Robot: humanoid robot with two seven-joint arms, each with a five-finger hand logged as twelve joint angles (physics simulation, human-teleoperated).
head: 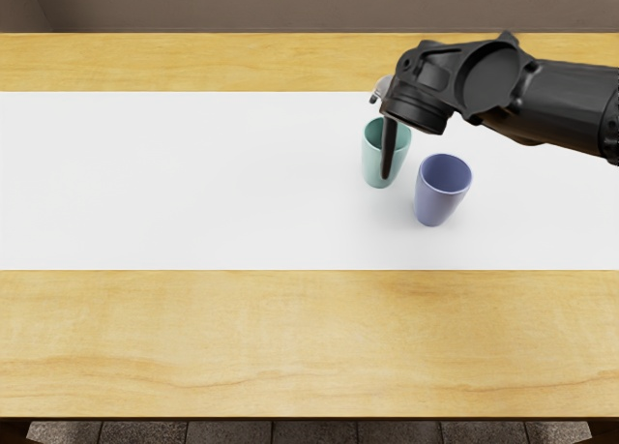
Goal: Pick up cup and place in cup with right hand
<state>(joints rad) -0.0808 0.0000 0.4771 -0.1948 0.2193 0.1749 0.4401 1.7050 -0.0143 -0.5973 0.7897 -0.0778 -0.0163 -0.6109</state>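
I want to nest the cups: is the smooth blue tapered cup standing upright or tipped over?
Upright. The smooth blue tapered cup stands with its narrower base on the white rectangular mat, its round mouth open upward.

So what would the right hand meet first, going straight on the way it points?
Probably the green cup, which the right hand partly overlaps in this view; depth is unclear.

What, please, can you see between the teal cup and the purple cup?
Only a narrow bare strip of the white mat lies between the teal cup and the purple cup, as the head view shows.
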